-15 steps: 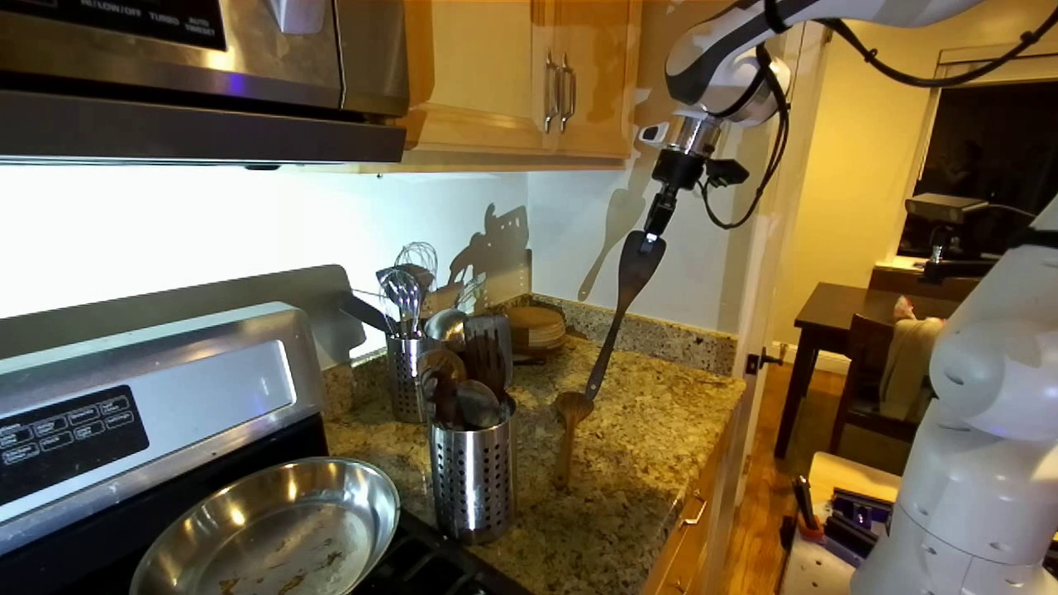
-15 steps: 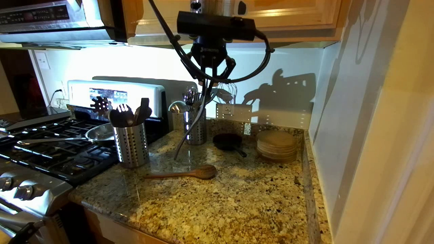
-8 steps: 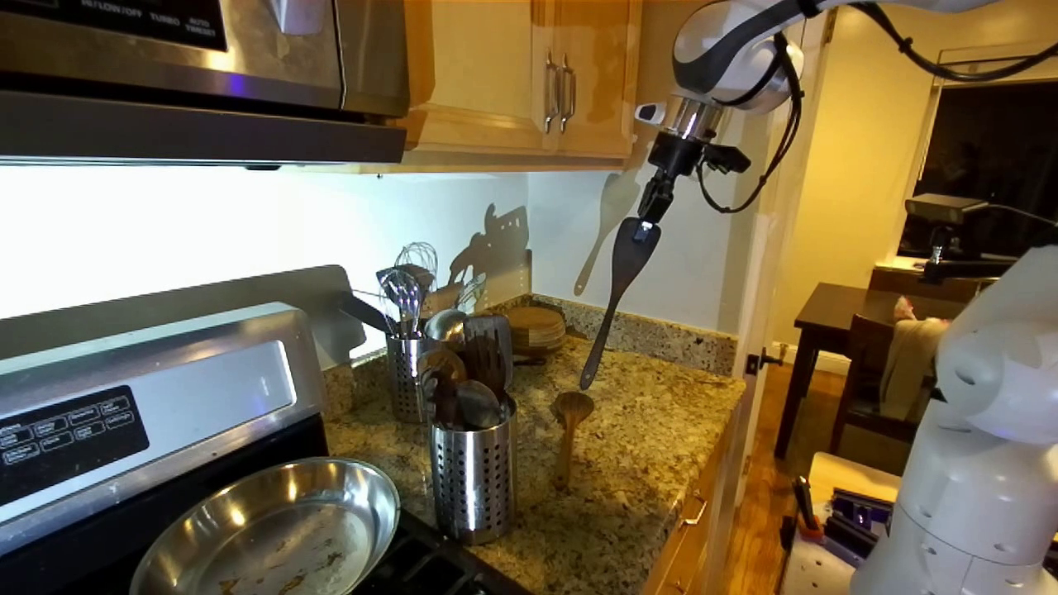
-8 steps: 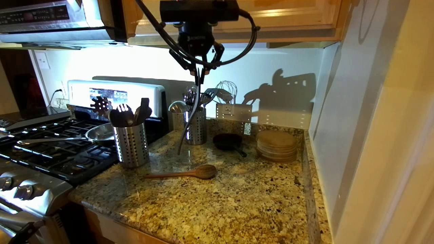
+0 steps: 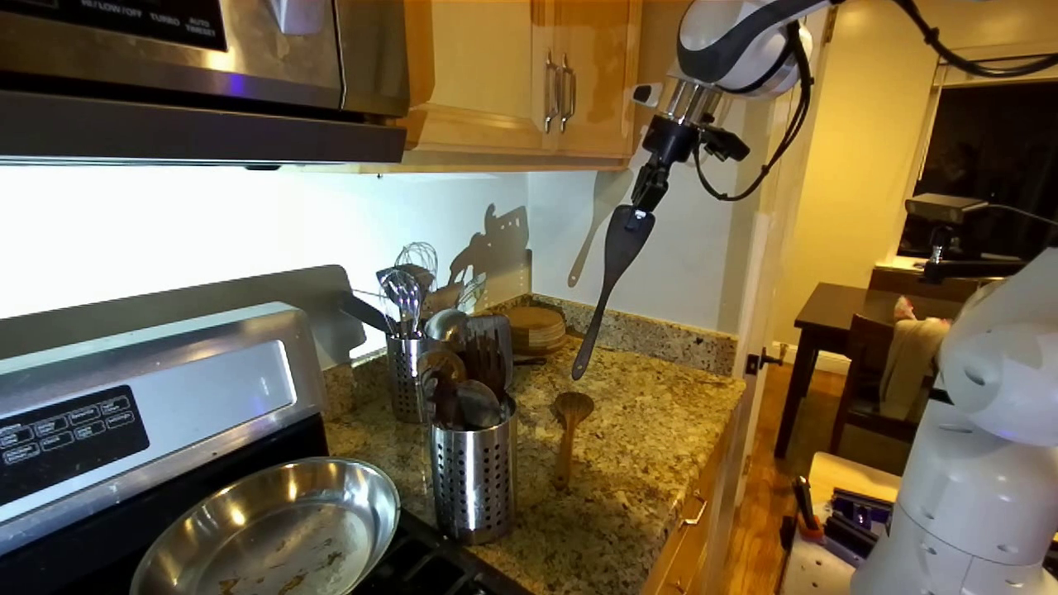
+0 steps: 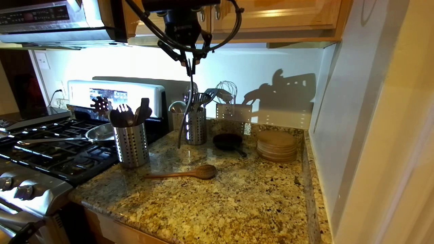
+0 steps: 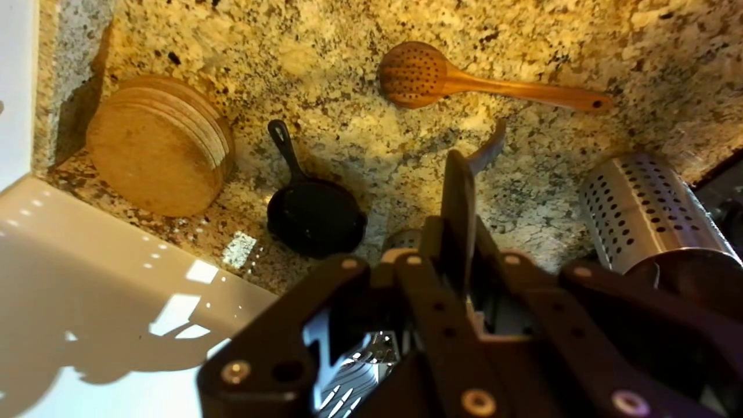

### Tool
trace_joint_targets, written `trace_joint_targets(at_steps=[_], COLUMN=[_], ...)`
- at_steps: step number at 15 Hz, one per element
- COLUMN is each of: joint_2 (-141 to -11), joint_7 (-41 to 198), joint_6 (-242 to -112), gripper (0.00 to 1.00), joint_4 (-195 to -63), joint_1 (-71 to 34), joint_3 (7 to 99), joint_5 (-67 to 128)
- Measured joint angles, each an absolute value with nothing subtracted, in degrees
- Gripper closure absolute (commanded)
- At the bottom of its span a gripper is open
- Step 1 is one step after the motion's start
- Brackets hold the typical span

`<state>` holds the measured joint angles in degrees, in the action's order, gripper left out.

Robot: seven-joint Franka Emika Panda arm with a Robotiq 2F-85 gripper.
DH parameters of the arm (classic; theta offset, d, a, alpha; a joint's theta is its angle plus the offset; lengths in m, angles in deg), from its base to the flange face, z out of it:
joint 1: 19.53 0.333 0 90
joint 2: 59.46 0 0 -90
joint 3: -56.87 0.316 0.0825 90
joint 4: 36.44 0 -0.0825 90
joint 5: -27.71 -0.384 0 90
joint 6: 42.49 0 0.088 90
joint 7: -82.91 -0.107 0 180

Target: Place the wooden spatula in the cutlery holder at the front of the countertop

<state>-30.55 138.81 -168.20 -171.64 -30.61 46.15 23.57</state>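
My gripper (image 5: 640,213) is shut on the head of the dark brown wooden spatula (image 5: 597,326) and holds it in the air above the counter. The thin handle hangs down, tilted, its end above the countertop. In the other exterior picture the spatula (image 6: 184,125) shows edge-on below my gripper (image 6: 191,70). In the wrist view the spatula (image 7: 456,191) stands between the fingers of my gripper (image 7: 460,235). The cutlery holder (image 5: 474,483), a perforated steel cylinder with dark utensils, stands at the front by the stove. It also shows in the exterior view (image 6: 132,145) and the wrist view (image 7: 638,203).
A slotted wooden spoon (image 6: 203,172) lies on the counter beside the front holder. A rear holder (image 6: 196,127) carries ladles and whisks. A black skillet (image 7: 316,217) and a stack of round boards (image 7: 157,151) sit at the back. A steel pan (image 5: 273,529) is on the stove.
My gripper, still shut on the spatula, has moved up and to the left in both exterior views. The handle's end has risen away from the spoon's head. The spoon and holders have not moved.
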Motion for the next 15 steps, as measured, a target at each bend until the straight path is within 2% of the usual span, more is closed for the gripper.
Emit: trace_joint_targets(at_steps=[6,7,15], joint_2=[-30.5,-30.5,-28.9], joint_7=[138.8,138.8,138.9], joint_6=[-168.3,-168.3,-167.1], gripper=[0.89,0.94,0.95], joint_4=[-171.7,-171.7,-170.5], joint_1=[-30.6,-30.6,-26.6], joint_3=[46.1,46.1,46.4], joint_5=[23.6,23.7,25.8])
